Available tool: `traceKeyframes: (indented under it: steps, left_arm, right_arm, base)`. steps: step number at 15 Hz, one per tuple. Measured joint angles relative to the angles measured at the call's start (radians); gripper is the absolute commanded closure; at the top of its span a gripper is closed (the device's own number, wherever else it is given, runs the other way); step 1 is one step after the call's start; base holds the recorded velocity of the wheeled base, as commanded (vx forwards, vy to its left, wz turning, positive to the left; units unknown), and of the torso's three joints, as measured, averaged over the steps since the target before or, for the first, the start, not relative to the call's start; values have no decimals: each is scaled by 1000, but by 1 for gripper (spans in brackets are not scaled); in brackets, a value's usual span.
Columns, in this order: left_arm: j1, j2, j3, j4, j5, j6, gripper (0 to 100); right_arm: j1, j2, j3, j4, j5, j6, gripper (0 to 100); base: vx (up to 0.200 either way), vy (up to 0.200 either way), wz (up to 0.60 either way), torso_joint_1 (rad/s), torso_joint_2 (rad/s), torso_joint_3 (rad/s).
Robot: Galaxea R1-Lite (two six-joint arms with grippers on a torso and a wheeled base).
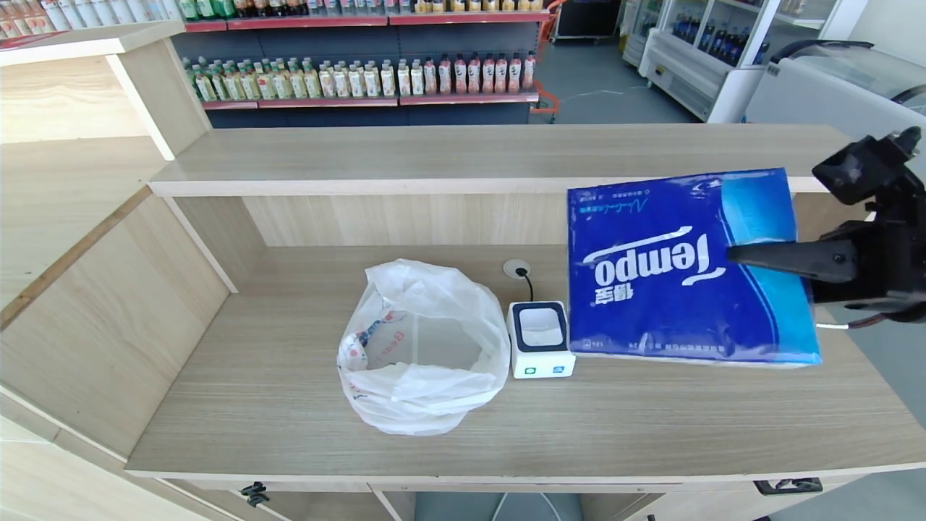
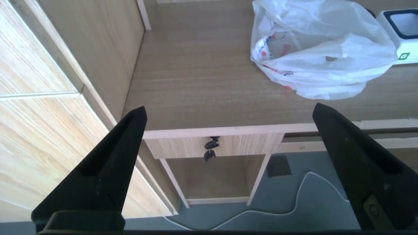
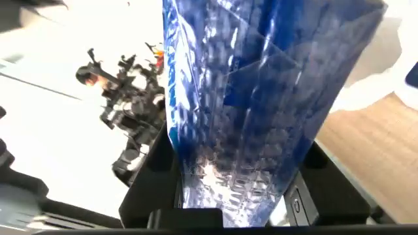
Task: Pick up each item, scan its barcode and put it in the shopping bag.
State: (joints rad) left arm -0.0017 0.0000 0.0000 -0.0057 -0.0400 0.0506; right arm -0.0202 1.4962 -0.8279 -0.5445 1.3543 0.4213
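Within the right tool point(image 1: 732, 255) sits the tissue pack point(image 1: 673, 275).

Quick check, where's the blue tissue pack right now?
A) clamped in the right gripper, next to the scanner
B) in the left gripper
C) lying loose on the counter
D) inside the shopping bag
A: the right gripper is shut on the edge of the blue tissue pack, just right of the scanner.

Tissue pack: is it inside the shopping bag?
No, the right gripper holds the tissue pack beside the scanner, outside the shopping bag.
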Motion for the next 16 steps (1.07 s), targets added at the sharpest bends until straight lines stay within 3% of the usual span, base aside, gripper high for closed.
traceKeyframes:
  steps: [3,5,7,16]
  left_arm:
    - [0,0,0,0,0,0,0]
    - [1,0,0,0,0,0,0]
    - [0,0,0,0,0,0,0]
    - [0,0,0,0,0,0,0]
  right_arm:
    - [28,-62,73,17,-70,-567,100]
    - [51,-92,93,27,-137,-809,100]
    - [64,-123,105,30,-160,-866,100]
    - [81,-167,117,44,-296,-852,100]
  base:
    - [0,0,0,0,0,0]
    - [0,0,0,0,0,0]
    - [0,0,0,0,0,0]
    - [0,0,0,0,0,0]
